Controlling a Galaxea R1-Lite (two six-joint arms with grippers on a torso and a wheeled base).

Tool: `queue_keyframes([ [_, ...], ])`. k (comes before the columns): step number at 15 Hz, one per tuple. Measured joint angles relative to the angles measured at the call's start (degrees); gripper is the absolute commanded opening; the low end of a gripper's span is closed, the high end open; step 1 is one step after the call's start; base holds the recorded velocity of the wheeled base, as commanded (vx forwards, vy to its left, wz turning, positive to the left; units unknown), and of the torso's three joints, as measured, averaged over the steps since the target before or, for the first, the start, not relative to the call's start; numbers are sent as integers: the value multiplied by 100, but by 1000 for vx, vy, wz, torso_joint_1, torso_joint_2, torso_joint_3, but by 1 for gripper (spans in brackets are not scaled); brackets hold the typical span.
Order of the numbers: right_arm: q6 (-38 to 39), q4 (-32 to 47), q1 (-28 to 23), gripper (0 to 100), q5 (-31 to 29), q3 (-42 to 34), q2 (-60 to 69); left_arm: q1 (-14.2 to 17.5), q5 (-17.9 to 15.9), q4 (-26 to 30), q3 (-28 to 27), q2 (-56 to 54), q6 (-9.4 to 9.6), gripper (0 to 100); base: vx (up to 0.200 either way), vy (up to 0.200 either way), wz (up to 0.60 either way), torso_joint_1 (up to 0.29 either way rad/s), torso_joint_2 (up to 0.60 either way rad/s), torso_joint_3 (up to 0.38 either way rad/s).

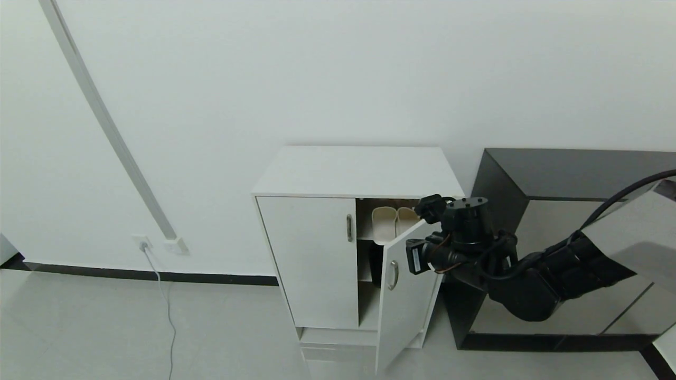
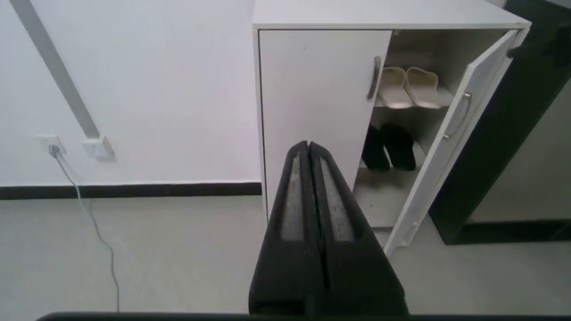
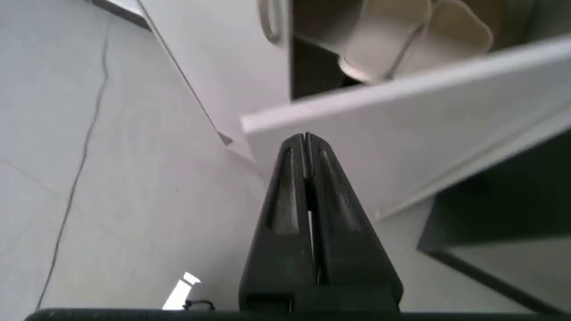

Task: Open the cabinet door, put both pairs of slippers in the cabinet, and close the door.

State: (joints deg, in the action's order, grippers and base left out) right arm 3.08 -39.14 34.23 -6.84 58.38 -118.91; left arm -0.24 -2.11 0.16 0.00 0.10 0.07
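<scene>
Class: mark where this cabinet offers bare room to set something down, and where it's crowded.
Bare: the cabinet top, by the wall; the bottom shelf, under the black slippers. Crowded: the top shelf, filled by beige slippers; the right door's upper edge, by the right gripper.

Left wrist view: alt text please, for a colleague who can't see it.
A white cabinet stands with its right door open, beige slippers on the upper shelf and black slippers on the shelf below. The left gripper, shut, points toward it from the foreground.

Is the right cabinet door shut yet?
Not shut: the door stands ajar, swung outward, with beige slippers and black slippers visible in the gap.
</scene>
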Motion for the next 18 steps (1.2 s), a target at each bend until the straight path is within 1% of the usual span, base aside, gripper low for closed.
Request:
queue_keyframes([
  [1, 2, 0, 11, 0, 0, -205, 101, 0, 0, 2, 0, 0, 0, 0, 0, 0, 0, 0, 0, 0],
  [4, 44, -62, 7, 0, 24, -919, 483, 0, -5, 2, 0, 0, 4, 0, 200, 0, 0, -1, -2, -1],
  [7, 41, -664, 55, 0, 15, -1723, 797, 2, -2, 2, 0, 0, 4, 0, 200, 0, 0, 9, -1, 1],
  [8, 39, -911, 90, 0, 2, -1965, 861, 0, 0, 0, 0, 0, 2, 0, 0, 0, 0, 0, 0, 0],
  [10, 46, -1146, 155, 0, 22, -2316, 918, 0, 0, 0, 0, 0, -5, 0, 0, 0, 0, 0, 0, 0],
  [13, 37, -1341, 179, 0, 57, -2522, 844, 2, 0, 0, 0, 0, -7, 0, 0, 0, 0, 0, 0, 0],
  [18, 68, -1537, 165, 0, 61, -2283, 408, 0, 0, 2, 0, 0, -10, 0, 0, 0, 0, 0, 0, 0],
])
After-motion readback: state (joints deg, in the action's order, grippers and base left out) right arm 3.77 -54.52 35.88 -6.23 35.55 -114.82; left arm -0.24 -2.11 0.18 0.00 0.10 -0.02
